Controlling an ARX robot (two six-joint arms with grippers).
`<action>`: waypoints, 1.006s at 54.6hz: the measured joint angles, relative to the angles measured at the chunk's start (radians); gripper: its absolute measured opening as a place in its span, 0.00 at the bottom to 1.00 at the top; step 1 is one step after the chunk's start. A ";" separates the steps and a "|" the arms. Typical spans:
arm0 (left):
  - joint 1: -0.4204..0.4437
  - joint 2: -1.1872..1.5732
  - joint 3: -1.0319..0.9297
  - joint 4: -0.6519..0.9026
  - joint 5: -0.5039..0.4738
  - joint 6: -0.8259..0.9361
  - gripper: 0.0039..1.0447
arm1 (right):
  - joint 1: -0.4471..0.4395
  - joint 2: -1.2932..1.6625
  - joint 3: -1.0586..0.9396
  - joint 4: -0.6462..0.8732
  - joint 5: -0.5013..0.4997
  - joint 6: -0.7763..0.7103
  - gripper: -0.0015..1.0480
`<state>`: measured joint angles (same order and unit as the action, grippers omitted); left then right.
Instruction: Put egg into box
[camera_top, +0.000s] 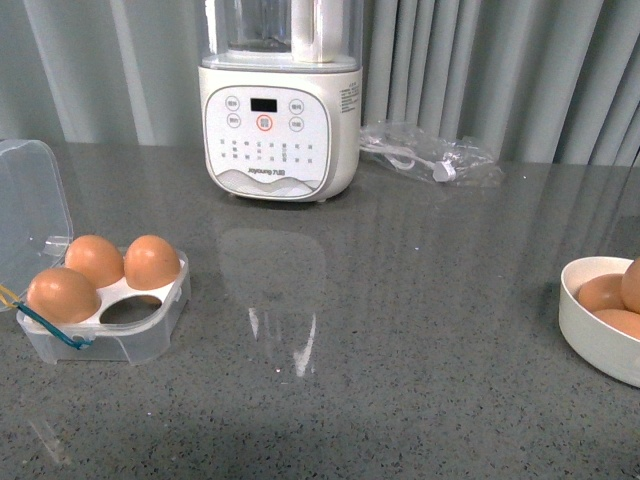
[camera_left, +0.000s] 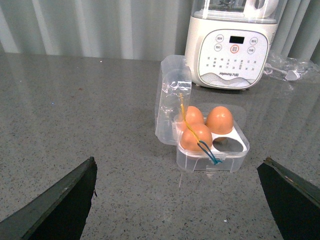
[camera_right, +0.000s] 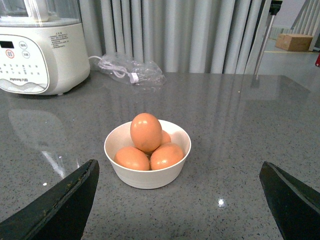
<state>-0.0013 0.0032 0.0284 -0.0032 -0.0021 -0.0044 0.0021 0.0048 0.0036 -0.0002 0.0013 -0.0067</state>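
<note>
The clear box (camera_top: 140, 340) (camera_left: 227, 161) lies at the table's left with its lid (camera_top: 28, 195) swung open. Three orange-brown eggs fill three cells; the nearest egg (camera_top: 62, 295) (camera_left: 196, 137) has a yellow and teal cord across it, and one cell (camera_top: 130, 311) is empty. Several more eggs are heaped in a white bowl (camera_top: 590, 335) (camera_right: 145, 177) at the right edge, one egg (camera_right: 146, 131) on top. My left gripper (camera_left: 177, 200) hangs open, short of the box. My right gripper (camera_right: 180, 200) is open too, short of the bowl. Neither arm shows in the front view.
A white kitchen appliance (camera_top: 280, 130) with a button panel stands at the back middle. A crumpled clear bag (camera_top: 425, 155) with a white cable lies to its right. Grey curtains hang behind the grey speckled table (camera_top: 380, 330).
</note>
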 joint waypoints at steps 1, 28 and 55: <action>0.000 0.000 0.000 0.000 0.000 0.000 0.94 | 0.000 0.000 0.000 0.000 0.000 0.000 0.93; 0.000 0.000 0.000 0.000 0.000 0.000 0.94 | 0.043 0.067 0.061 -0.147 0.131 0.049 0.93; 0.000 -0.001 0.000 0.000 0.002 0.000 0.94 | -0.109 0.828 0.348 0.258 0.079 -0.003 0.93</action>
<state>-0.0017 0.0025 0.0284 -0.0032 -0.0002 -0.0044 -0.1074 0.8326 0.3511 0.2581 0.0799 -0.0093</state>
